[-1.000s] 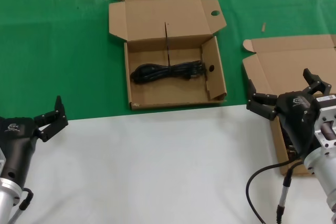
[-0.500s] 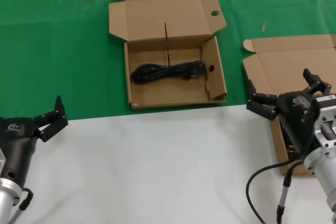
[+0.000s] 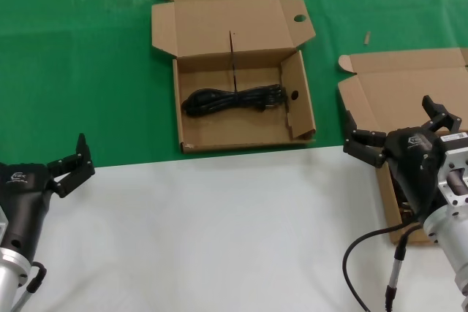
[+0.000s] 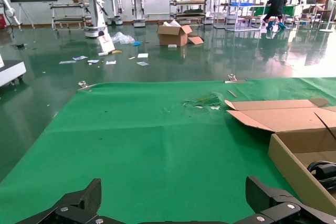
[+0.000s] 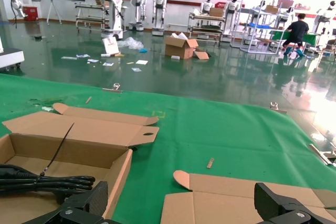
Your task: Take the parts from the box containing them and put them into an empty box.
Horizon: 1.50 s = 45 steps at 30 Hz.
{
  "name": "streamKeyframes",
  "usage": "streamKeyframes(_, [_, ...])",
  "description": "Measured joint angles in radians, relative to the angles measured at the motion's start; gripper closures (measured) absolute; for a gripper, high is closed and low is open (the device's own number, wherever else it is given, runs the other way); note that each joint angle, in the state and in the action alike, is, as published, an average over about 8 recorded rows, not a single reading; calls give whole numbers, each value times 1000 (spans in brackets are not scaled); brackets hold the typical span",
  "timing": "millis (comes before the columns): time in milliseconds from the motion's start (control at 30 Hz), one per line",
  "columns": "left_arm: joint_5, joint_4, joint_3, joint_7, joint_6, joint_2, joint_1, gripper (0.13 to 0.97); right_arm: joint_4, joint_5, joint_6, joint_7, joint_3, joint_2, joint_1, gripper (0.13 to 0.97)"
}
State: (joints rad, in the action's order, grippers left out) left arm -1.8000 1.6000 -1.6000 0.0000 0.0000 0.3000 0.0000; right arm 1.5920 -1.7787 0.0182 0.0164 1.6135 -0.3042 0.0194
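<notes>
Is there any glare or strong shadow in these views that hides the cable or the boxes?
Head view: even light, soft shadows only; the black cable reads clearly inside the centre box, but the right gripper covers part of the box at right. Left wrist view: bright reflections on the glossy hall floor, none on the green mat. Right wrist view: the same floor glare; the cardboard is clear.

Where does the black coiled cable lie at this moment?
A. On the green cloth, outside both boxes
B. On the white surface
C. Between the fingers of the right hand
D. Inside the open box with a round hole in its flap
D: the cable rests on the floor of the holed box, with both hands away from it.
</notes>
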Motion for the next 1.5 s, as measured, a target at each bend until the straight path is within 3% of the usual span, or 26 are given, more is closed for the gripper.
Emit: streamKeyframes(1500, [0,0,0,0,0,0,0,132,0,0,0,0,0,0,0,129])
